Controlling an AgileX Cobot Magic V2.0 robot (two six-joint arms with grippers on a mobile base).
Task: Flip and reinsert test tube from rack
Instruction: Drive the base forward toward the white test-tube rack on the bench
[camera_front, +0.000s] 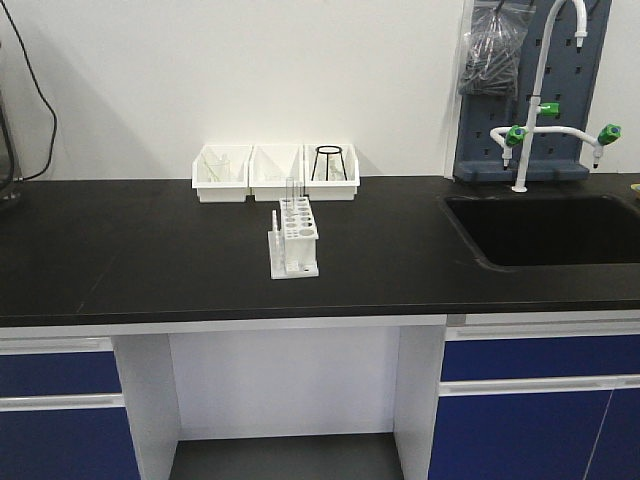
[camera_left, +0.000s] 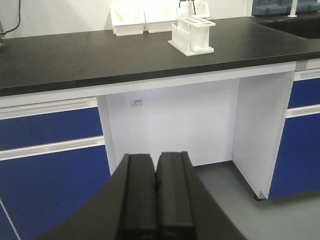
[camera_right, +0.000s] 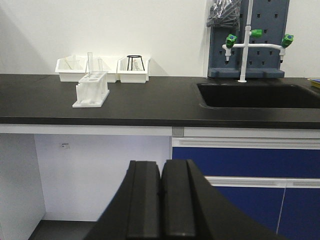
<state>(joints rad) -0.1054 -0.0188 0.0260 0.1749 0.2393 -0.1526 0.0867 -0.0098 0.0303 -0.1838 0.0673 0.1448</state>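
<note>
The small white rack (camera_front: 294, 238) stands on the black counter (camera_front: 150, 250), in front of the three bins. A clear test tube (camera_front: 291, 200) stands upright in it near the back. The rack also shows in the left wrist view (camera_left: 192, 34) and in the right wrist view (camera_right: 91, 90), with the tube (camera_right: 90, 63) sticking up. My left gripper (camera_left: 156, 172) is shut and empty, low in front of the counter, facing the cabinet. My right gripper (camera_right: 160, 177) is shut and empty, slightly above counter level. Neither gripper shows in the front view.
Three white bins (camera_front: 275, 172) stand at the back of the counter; the right one holds a black wire stand (camera_front: 331, 162). A black sink (camera_front: 545, 228) with a white tap (camera_front: 540, 90) lies at the right. Blue cabinet fronts (camera_left: 45, 170) and a knee recess sit below.
</note>
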